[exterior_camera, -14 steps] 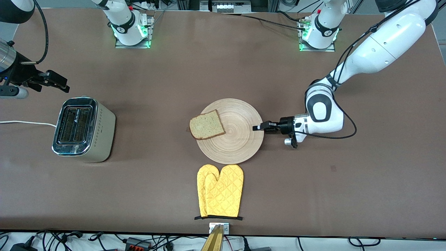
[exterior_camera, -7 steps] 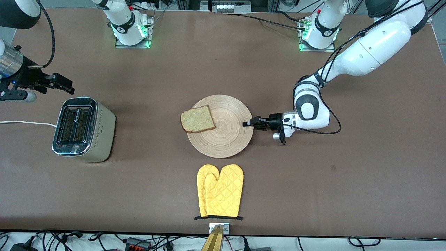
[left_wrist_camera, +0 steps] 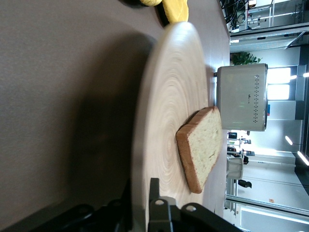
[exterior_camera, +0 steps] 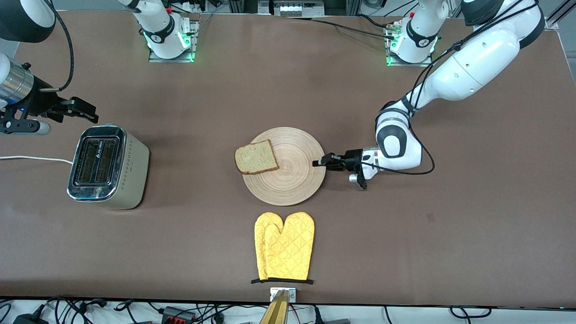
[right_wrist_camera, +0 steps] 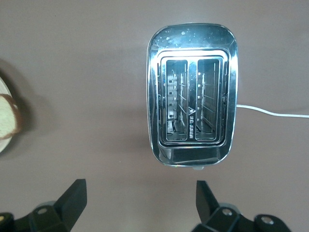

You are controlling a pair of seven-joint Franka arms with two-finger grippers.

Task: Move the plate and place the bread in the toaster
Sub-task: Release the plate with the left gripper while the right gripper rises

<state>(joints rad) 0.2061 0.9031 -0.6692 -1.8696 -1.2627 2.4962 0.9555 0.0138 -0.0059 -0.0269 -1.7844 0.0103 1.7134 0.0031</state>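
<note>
Since a second ago, your left hand [exterior_camera: 320,162] has dragged the plate [exterior_camera: 288,180] toward the right arm's end of the table, and your right hand [exterior_camera: 85,113] has crept closer to the toaster [exterior_camera: 108,167].

Your left hand sits at the plate's rim on the side toward the left arm's end. In the left wrist view its fingers [left_wrist_camera: 157,212] straddle the rim edge, but whether they pinch it or have just let go you cannot tell. On the plate, the bread [exterior_camera: 255,157] lies flat at the edge nearest the toaster, overhanging the rim slightly.

Your right hand hangs over the table just beside the toaster, fingers [right_wrist_camera: 72,198] spread wide and holding nothing; its wrist camera looks straight down into both empty slots.

Progress, as a judgement: the plate move looks mostly done, though the plate is well apart from the toaster. The bread is untouched; picking it up and dropping it into a slot remains.

Yellow oven mitts [exterior_camera: 284,245] lie nearer the front camera than the plate. The toaster's white cord [exterior_camera: 31,158] runs out of frame.
</note>
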